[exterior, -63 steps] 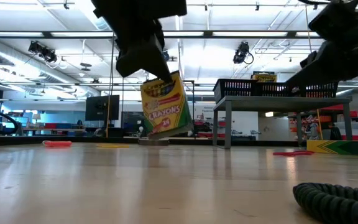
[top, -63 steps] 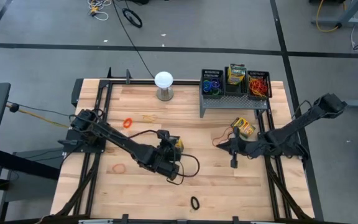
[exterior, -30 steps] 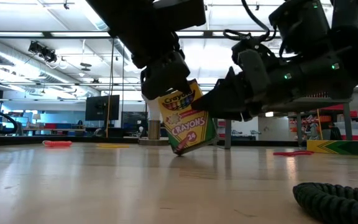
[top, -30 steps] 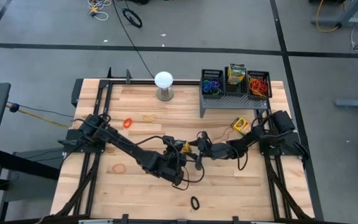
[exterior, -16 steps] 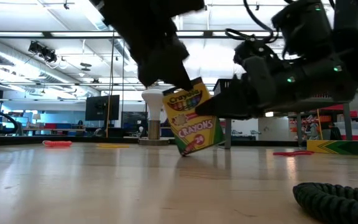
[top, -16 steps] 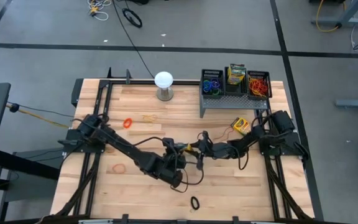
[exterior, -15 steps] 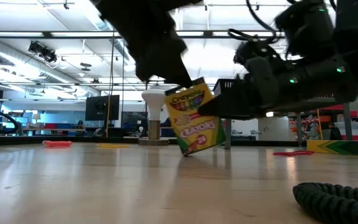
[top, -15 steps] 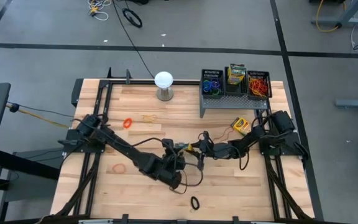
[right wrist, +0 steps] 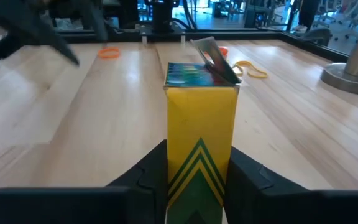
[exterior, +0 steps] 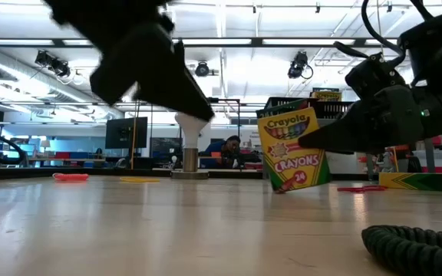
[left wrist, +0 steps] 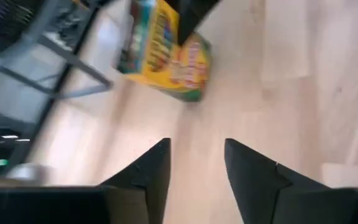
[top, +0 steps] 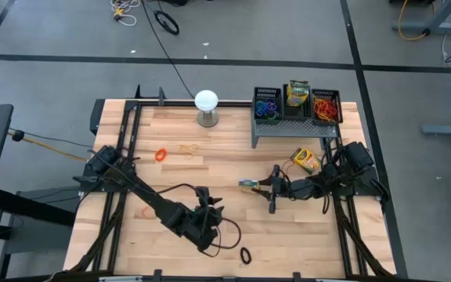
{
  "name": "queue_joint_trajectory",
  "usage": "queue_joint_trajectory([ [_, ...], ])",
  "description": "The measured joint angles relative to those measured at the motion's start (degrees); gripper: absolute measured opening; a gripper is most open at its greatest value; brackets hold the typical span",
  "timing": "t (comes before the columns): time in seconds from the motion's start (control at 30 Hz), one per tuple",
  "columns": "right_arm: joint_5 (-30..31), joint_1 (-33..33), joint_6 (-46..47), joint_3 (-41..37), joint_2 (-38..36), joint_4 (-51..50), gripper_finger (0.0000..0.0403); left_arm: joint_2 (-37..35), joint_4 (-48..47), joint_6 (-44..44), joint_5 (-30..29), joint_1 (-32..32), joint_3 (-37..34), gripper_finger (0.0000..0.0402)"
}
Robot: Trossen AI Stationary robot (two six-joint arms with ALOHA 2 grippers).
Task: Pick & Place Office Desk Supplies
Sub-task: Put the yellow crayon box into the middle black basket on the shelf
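Right hand (right wrist: 197, 168) clamped on crayon box (right wrist: 201, 134), fingers flat against its two broad faces — firm hold for carrying. Box upright just off worktop (top: 210, 157), slightly tilted; long axis near vertical, opened flap up, away from hand. Second crayon box (top: 307, 160) close behind right hand, beside grey riser. Bins (top: 297, 105) on riser, farther off, likely destination. Left hand (left wrist: 194, 165) well apart, fingers spread, empty, facing box.

1. A robotics lab or workshop hall: a pale wooden-plank table (top: 210, 149) stands on a grey concrete floor (top: 53, 31) crossed by dark tape lines.
2. Black cables (top: 167, 22) lie at 12 o'clock.
3. Ceiling strip lights (exterior: 229, 47) and distant dark monitors (exterior: 126, 132) fill the background.
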Motion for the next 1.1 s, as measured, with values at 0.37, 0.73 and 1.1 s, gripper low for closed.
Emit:
queue_joint_trajectory([
  [0.37, -0.2, 0.2, -0.1, -0.8, -0.1, 0.4, 0.0112, -0.1, 82.4, 18.4, 35.7, 12.2, -31.9, 0.0069],
  [0.73, -1.0, 0.1, 0.6, -0.8, -0.1, 0.5, 0.0114, -0.1, 109.1, 23.0, 39.1, 21.3, -45.2, 0.0011],
  [1.1, -1.1, -0.5, 3.3, -0.8, 0.0, -2.8, 0.0134, 0.2, 106.8, 21.3, 35.5, 23.1, -45.4, 0.0027],
])
